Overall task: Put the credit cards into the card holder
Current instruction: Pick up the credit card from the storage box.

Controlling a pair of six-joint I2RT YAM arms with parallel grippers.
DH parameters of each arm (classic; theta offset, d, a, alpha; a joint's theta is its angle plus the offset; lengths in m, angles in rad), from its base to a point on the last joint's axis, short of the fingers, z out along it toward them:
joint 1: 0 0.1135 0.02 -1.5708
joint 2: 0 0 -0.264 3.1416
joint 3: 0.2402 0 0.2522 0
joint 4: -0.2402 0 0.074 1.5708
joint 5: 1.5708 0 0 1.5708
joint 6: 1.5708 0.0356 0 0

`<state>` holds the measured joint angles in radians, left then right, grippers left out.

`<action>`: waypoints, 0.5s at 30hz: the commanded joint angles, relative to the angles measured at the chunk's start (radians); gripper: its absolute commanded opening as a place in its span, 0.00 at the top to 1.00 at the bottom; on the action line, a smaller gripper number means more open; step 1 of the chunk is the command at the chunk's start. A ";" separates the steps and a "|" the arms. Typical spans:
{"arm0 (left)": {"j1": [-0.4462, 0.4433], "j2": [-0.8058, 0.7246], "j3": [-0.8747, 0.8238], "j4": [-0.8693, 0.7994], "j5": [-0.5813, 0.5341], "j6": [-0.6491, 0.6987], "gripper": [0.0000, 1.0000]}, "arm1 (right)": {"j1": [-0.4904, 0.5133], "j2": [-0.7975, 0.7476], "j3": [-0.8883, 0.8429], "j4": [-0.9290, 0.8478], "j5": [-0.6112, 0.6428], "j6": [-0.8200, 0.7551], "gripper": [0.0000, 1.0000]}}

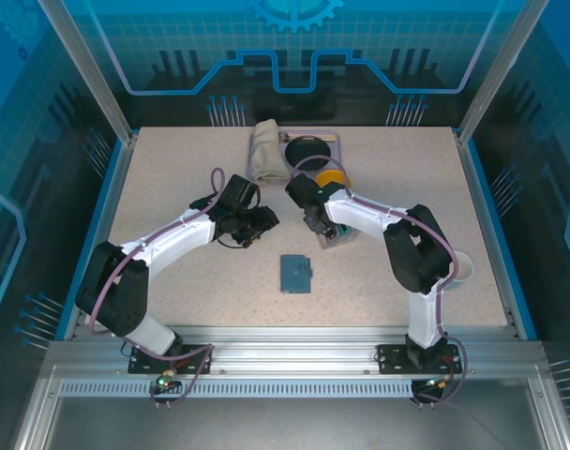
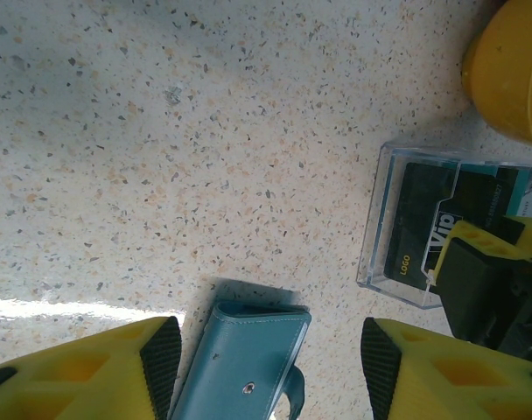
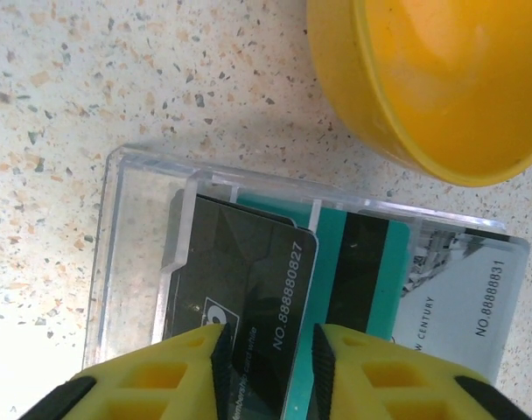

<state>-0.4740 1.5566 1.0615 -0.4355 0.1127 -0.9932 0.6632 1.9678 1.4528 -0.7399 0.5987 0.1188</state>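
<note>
Straddles the near end of the dark card (image 3: 248, 280) with right gripper (image 3: 270, 367) narrowly parted; grip unclear. Finds clear case (image 3: 135, 227) beneath, green card (image 3: 332, 254) and pale card (image 3: 458, 297) right of the jaws, yellow bowl (image 3: 441, 79) beyond.

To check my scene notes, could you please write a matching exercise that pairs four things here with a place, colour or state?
Things:
1 card holder
2 black card
3 bowl
4 left claw

Descriptions:
A open, holding nothing
B inside the clear case
C yellow
D slate-blue

Pairs: 1-D; 2-B; 3-C; 4-A
</note>
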 commanded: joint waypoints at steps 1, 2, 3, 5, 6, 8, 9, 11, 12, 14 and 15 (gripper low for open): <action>0.002 0.012 0.023 -0.006 0.023 0.003 0.40 | 0.009 -0.039 -0.014 -0.005 0.024 0.001 0.71; 0.003 0.012 0.023 -0.005 0.023 0.004 0.40 | 0.007 -0.041 -0.015 -0.003 0.025 0.000 0.71; 0.002 0.012 0.023 -0.005 0.024 0.004 0.40 | 0.007 -0.042 -0.015 -0.004 0.026 0.000 0.71; 0.002 0.013 0.023 -0.004 0.027 0.003 0.40 | 0.007 -0.046 -0.018 -0.004 0.023 -0.001 0.73; 0.002 0.014 0.022 -0.004 0.026 0.003 0.40 | 0.006 -0.046 -0.018 -0.003 0.023 0.000 0.75; 0.002 0.013 0.021 -0.003 0.025 0.003 0.40 | 0.004 -0.048 -0.018 -0.006 0.017 0.000 0.78; 0.002 0.014 0.021 -0.003 0.027 0.004 0.40 | 0.003 -0.049 -0.020 -0.006 0.015 -0.001 0.80; 0.002 0.016 0.022 -0.003 0.027 0.004 0.40 | 0.000 -0.048 -0.020 -0.005 0.009 -0.001 0.82; 0.003 0.015 0.020 -0.004 0.027 0.004 0.40 | -0.001 -0.049 -0.021 -0.006 0.007 0.001 0.82; 0.002 0.014 0.020 -0.004 0.027 0.004 0.40 | -0.003 -0.049 -0.022 -0.004 0.001 0.003 0.85; 0.002 0.014 0.020 -0.003 0.025 0.003 0.40 | -0.003 -0.050 -0.022 -0.004 0.000 0.003 0.87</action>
<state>-0.4740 1.5570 1.0615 -0.4355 0.1207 -0.9932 0.6624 1.9518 1.4395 -0.7395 0.6006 0.1146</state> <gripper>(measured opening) 0.598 0.144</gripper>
